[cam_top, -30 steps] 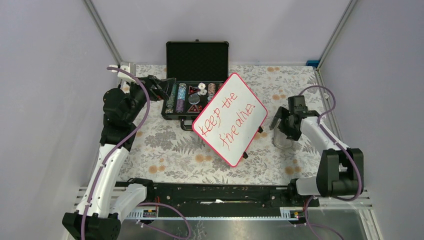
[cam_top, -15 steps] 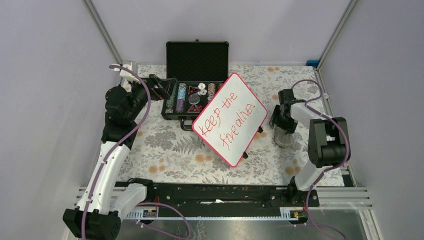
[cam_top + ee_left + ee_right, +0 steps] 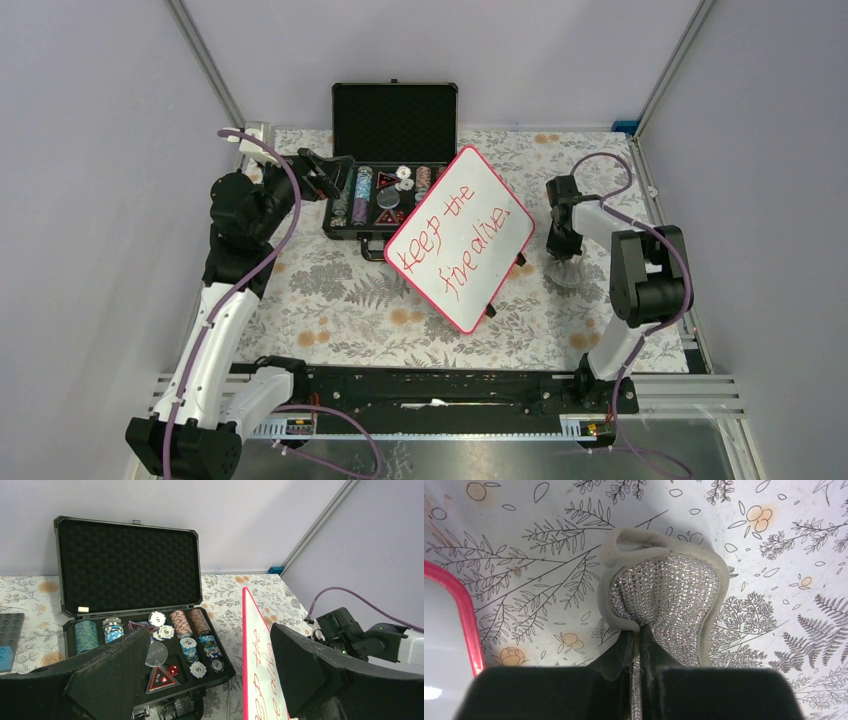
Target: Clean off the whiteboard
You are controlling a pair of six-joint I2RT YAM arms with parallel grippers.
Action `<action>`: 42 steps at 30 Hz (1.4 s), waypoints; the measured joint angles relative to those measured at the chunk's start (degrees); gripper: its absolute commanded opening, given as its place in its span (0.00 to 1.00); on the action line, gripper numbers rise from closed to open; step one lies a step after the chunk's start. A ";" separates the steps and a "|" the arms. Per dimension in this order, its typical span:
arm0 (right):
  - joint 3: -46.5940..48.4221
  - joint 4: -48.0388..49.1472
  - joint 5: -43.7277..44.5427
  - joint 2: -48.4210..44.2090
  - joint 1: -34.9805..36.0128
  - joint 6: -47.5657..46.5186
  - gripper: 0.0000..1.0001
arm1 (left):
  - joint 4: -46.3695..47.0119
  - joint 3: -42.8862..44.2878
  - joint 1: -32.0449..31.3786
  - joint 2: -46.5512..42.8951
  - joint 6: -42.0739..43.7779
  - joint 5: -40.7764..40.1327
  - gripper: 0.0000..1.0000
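The whiteboard (image 3: 460, 238) has a red-pink rim and red handwriting, and rests tilted in the middle of the table. Its rim also runs through the left wrist view (image 3: 246, 645), and a corner of it shows in the right wrist view (image 3: 466, 625). Just right of the board lies a sparkly silver cloth with a grey border (image 3: 669, 590), small in the top view (image 3: 568, 270). My right gripper (image 3: 640, 635) points down and is shut on a pinched fold of that cloth. My left gripper (image 3: 210, 680) hangs open over the black case, with nothing between its fingers.
An open black case (image 3: 392, 160) with rows of poker chips (image 3: 187, 630) stands at the back, its front right corner hidden from above by the whiteboard's far edge. The table wears a floral cover (image 3: 330, 290). Frame posts and grey walls close in both sides.
My right gripper came down over the cloth and closed on it, and its arm folded up closer to the board. My left arm shifted only slightly and stayed open.
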 measured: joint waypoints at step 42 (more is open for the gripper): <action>-8.79 11.34 -34.14 -32.44 0.42 2.84 0.00 | -1.33 19.19 -10.05 48.41 -15.52 29.94 0.50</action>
